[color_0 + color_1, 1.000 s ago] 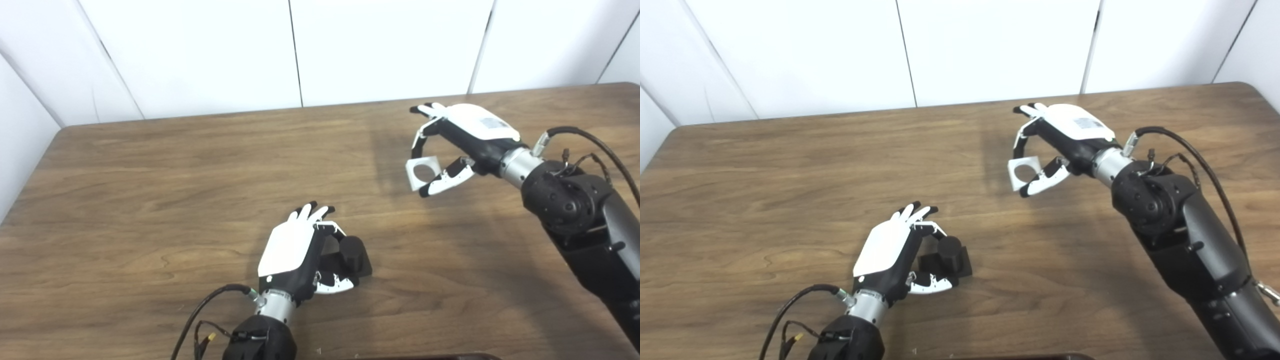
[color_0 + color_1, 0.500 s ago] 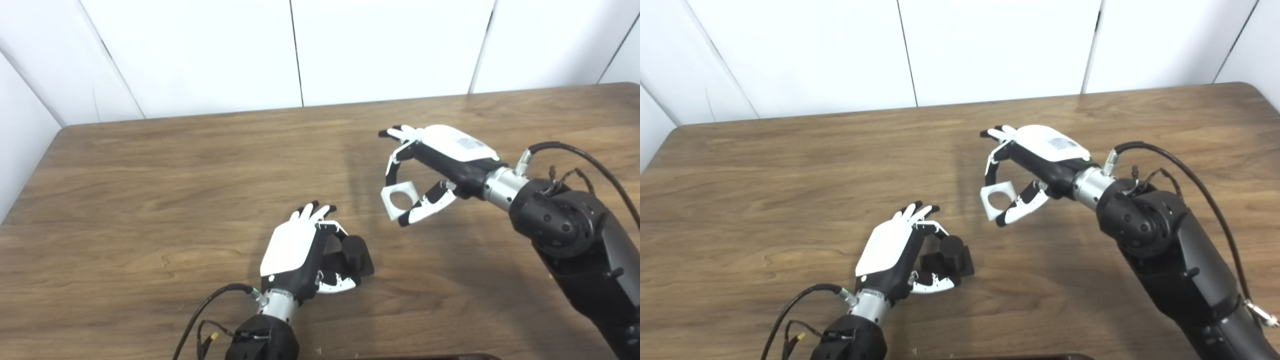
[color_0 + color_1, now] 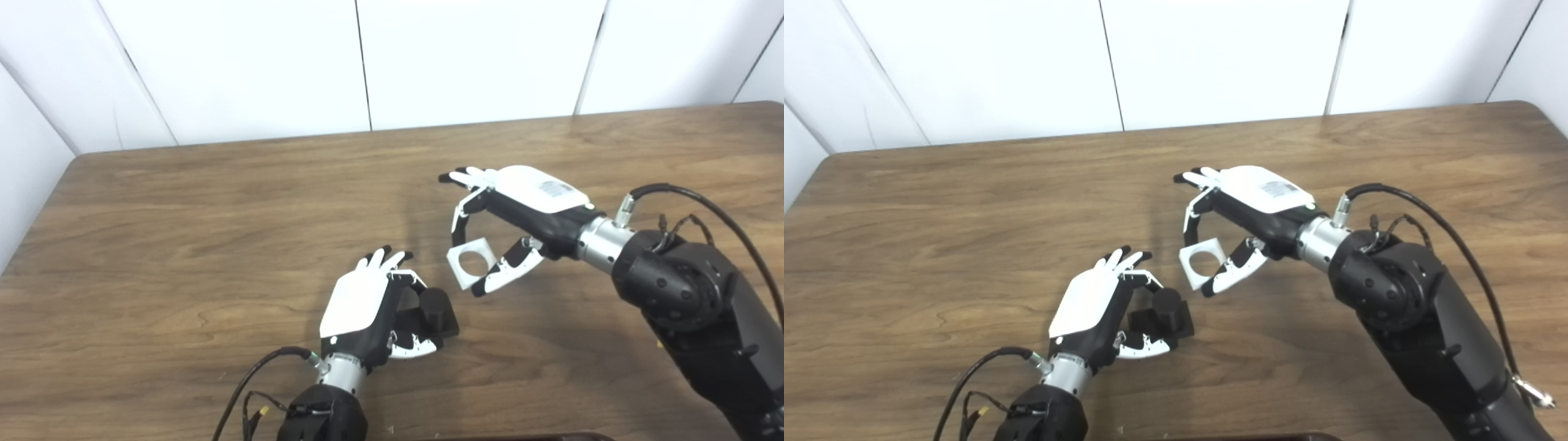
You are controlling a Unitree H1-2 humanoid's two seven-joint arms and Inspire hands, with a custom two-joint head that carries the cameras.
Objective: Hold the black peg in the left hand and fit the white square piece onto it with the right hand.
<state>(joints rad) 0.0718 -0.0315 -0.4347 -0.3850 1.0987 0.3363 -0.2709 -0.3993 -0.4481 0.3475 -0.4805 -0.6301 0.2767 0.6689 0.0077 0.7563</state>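
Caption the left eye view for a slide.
Left hand steadies black peg; right hand brings white square piece near.

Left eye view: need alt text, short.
A right robot hand holds a white square piece with a round hole just above and right of a black peg. The left robot hand grips the peg's base on a wooden table.

Left hand (image 3: 358, 309) covers the left side of the black peg's base; grip contact cannot be confirmed.
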